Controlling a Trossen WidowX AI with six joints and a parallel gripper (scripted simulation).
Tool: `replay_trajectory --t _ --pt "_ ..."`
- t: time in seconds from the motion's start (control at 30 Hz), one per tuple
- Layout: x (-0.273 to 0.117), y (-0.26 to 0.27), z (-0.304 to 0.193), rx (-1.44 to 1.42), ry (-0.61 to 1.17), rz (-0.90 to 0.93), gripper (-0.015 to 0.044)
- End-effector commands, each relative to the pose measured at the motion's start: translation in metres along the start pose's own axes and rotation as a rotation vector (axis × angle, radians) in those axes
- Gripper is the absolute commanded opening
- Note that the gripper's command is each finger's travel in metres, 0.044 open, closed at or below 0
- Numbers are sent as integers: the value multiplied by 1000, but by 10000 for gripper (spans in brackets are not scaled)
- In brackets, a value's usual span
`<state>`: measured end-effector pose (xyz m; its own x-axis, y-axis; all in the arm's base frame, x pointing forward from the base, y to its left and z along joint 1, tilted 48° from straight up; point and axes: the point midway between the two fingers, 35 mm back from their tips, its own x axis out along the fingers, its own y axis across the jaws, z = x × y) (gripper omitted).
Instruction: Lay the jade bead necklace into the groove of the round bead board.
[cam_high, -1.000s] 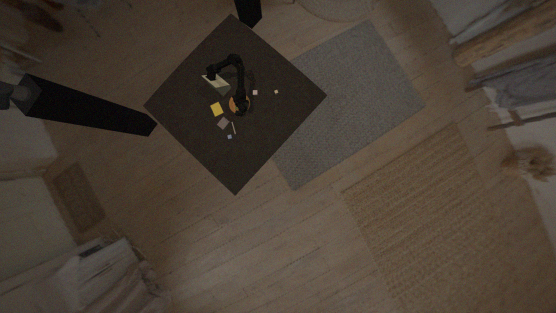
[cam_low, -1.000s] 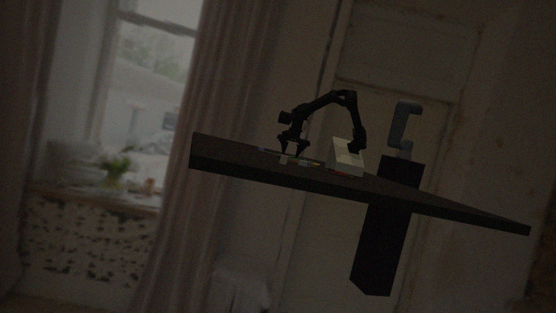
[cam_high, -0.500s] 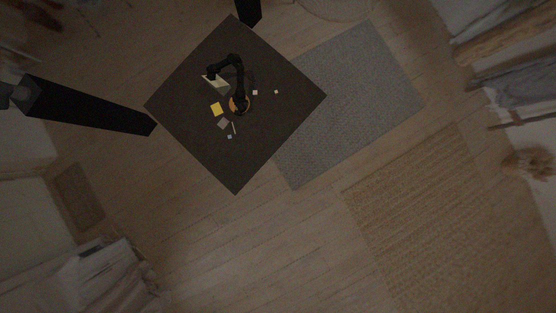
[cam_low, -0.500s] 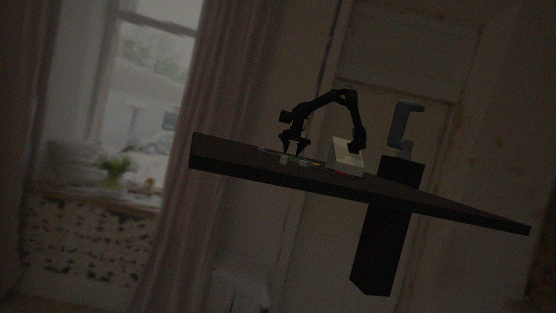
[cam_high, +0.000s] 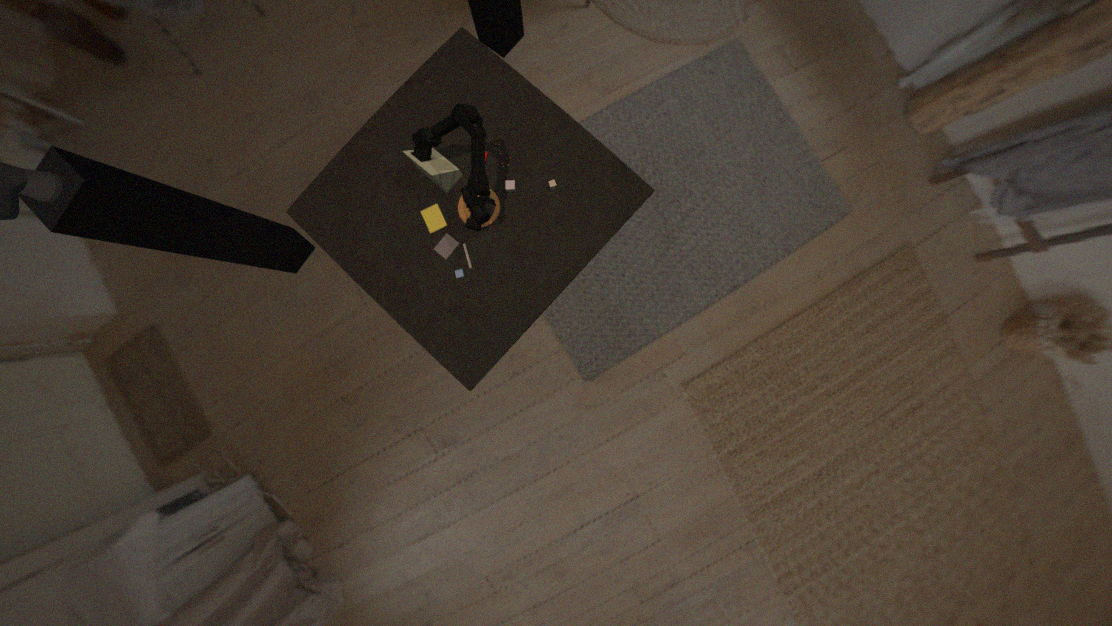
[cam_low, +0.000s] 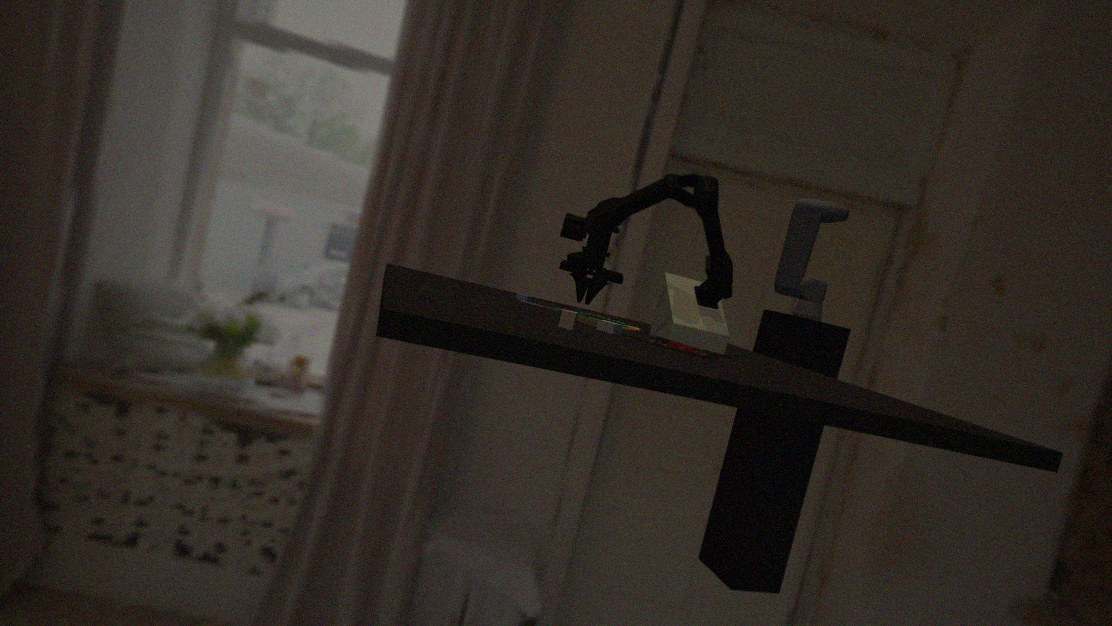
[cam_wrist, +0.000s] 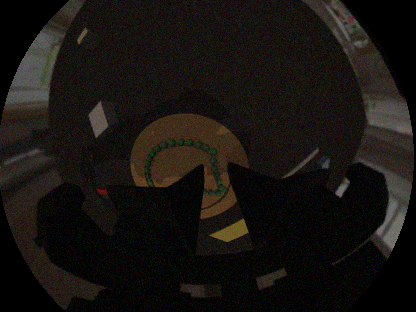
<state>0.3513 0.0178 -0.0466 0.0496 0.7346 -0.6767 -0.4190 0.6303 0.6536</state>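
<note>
The round bead board (cam_high: 464, 211) (cam_wrist: 190, 126) is a flat orange-brown disc under the gripper. The jade bead necklace (cam_low: 603, 317) (cam_wrist: 181, 142) lies on it as a green loop. In the wrist view its right side bends inward, and a dark arc of bare groove (cam_wrist: 216, 204) shows outside the beads at the lower right. My gripper (cam_low: 583, 302) (cam_wrist: 215, 167) is partly open and empty, with a narrow gap between its fingertips. It points down above the board, over the necklace's right side. The left finger hides part of the lower beads; the arm covers the necklace from above.
A yellow square (cam_high: 433, 218) (cam_wrist: 231, 232), a pinkish-grey square (cam_high: 445, 246), a thin pale stick (cam_high: 467, 256) and a bluish block (cam_high: 459, 273) lie near the board. Two pale blocks stand on its other side. A pale box (cam_high: 442, 167) (cam_low: 694, 309) sits by the arm's base.
</note>
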Motion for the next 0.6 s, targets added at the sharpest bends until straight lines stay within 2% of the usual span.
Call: replay_trajectory --t 0.0,0.57 --pt "1 -1 0 3 -1 0 120" --pt "29 1 -3 12 4 6 120"
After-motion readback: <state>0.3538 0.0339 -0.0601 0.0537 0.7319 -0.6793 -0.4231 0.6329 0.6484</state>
